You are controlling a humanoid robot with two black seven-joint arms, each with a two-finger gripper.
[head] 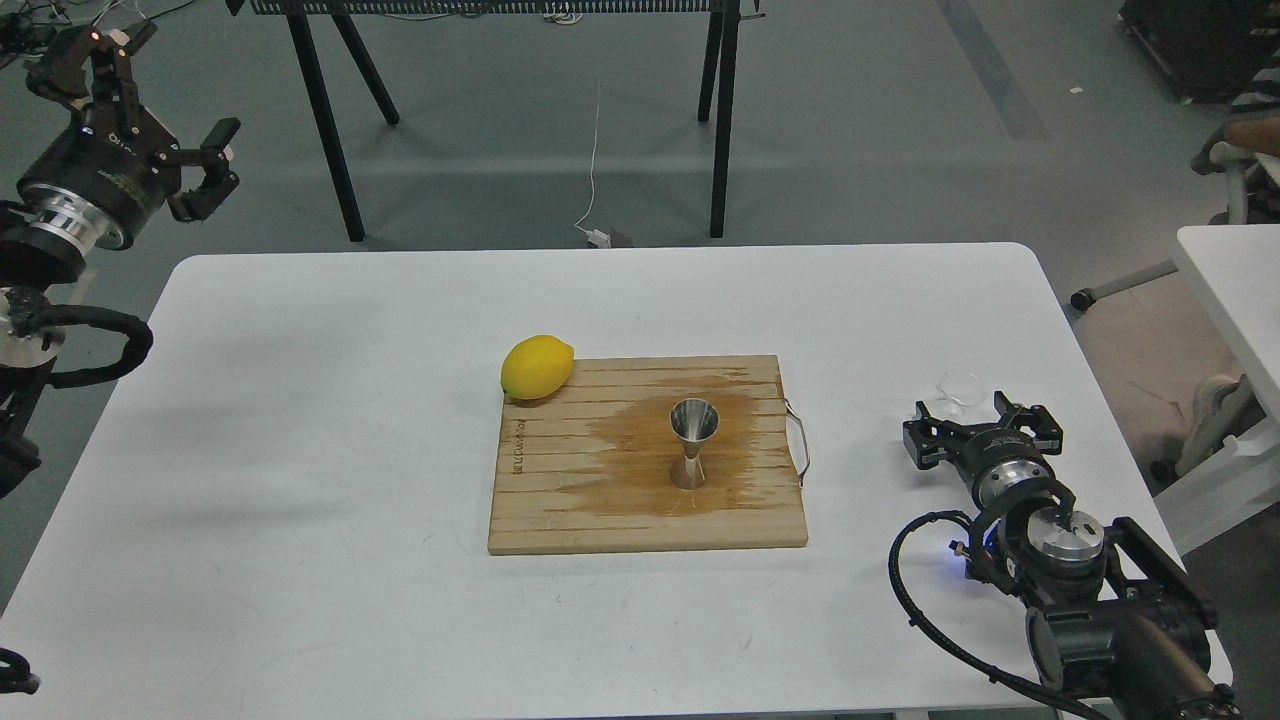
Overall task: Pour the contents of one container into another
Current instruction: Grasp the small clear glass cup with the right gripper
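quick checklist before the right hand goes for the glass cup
1. Glass cup upright on the table, just beyond the right hand: ok.
2. Right hand open and lined up on it: ok.
3. Cup's contents: cannot tell.
4. Jigger upright on the wooden board: ok.
5. Board dry: not ok, wet stain around the jigger.
6. Left hand open, raised off the table: ok.

i see bright, even overhead light; soft faint shadows on the white rounded table [300, 480]; sharp focus, slight glare on its top.
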